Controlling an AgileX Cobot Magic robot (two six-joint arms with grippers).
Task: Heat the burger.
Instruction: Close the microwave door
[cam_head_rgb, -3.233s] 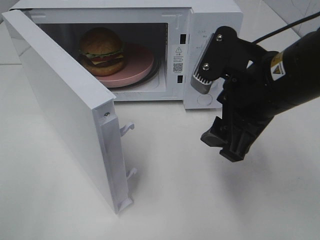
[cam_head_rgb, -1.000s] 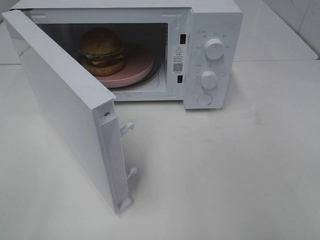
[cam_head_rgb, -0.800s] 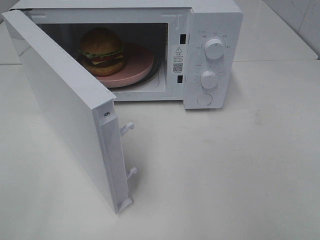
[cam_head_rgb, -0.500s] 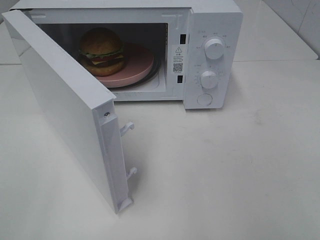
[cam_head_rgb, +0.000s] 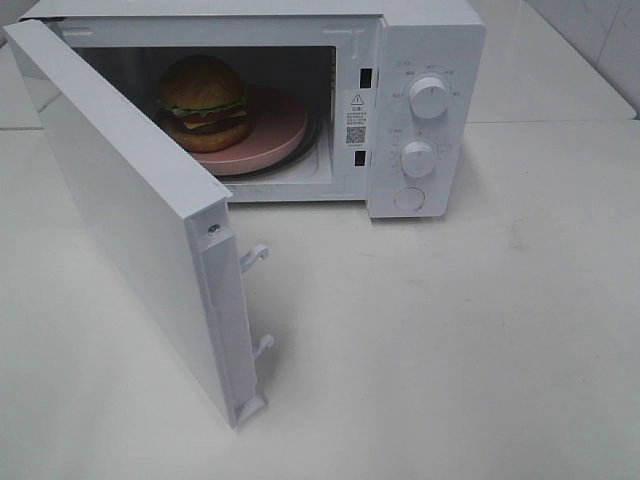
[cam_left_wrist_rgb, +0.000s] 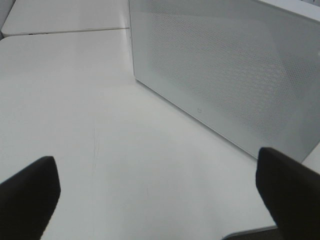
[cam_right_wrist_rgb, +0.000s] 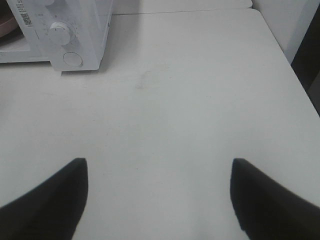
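**Burger in the oven, door not yet shut**

The burger (cam_head_rgb: 205, 100) is seen inside the microwave (cam_head_rgb: 430, 30), set on the pink plate (cam_head_rgb: 275, 135) towards the hinge side of the cavity, upright and whole. Nothing else is held in the cavity besides plate and burger.

The right arm, which a few seconds ago was hanging in front of the control panel, is no longer found in the high view; the space before the oven is left free. Loading is therefore judged done, and the task is taken to have passed to closing and setting.

The door (cam_head_rgb: 130, 220) is swung wide towards the near edge of the bench (cam_head_rgb: 450, 350), while the microwave itself is placed at the far edge. The two knobs (cam_head_rgb: 429, 97) are untouched by any arm.

The left gripper (cam_left_wrist_rgb: 159, 192) is spread wide and empty, faced by the door's outer side. The right gripper (cam_right_wrist_rgb: 160, 195) is likewise spread with nothing pinched, held over bare bench well apart from the panel.
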